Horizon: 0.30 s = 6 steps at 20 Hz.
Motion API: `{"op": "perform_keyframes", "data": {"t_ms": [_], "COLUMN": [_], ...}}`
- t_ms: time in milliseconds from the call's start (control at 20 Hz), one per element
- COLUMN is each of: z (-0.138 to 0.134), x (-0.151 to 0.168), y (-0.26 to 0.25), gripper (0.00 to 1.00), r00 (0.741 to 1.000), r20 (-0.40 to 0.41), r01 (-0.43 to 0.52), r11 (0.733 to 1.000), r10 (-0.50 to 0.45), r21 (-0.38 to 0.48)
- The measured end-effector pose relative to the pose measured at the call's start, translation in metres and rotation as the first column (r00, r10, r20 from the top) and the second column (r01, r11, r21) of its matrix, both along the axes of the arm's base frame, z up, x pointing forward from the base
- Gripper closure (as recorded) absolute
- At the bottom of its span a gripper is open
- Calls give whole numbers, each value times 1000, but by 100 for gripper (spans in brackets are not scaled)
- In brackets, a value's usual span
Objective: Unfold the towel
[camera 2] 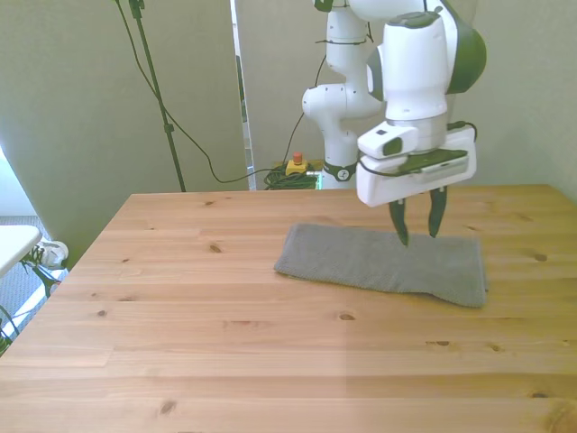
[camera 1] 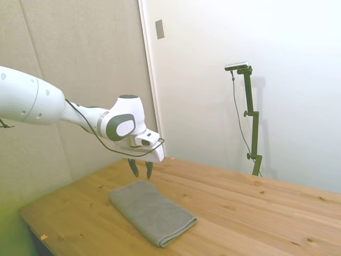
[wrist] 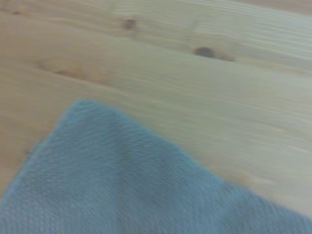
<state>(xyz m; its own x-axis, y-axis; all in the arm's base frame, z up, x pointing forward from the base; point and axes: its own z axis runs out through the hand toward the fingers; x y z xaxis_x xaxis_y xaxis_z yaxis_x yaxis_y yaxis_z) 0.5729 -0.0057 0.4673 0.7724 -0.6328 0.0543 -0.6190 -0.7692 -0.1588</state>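
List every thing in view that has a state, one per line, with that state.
towel: folded into a flat rectangle, lying on the table, not gripped.
gripper: open, fingers pointing down, empty, above the towel's end at the front view's right.
table: wooden top, bearing only the towel.

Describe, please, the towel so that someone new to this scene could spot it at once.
Find the wooden table; toward the front view's right, under the open tool, lies the towel. It is a flat, folded grey cloth rectangle, the only soft thing on the boards.
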Motion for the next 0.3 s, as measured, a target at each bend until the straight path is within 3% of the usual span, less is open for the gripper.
{"op": "perform_keyframes", "data": {"t_ms": [150,300], "z": [24,13], "x": [-47,-102], "y": [6,45], "gripper": [0,0], "r00": [989,982], "r20": [-44,-83], "r01": [142,165], "r11": [988,983], "r10": [-144,-172], "r21": [-53,-86]}}
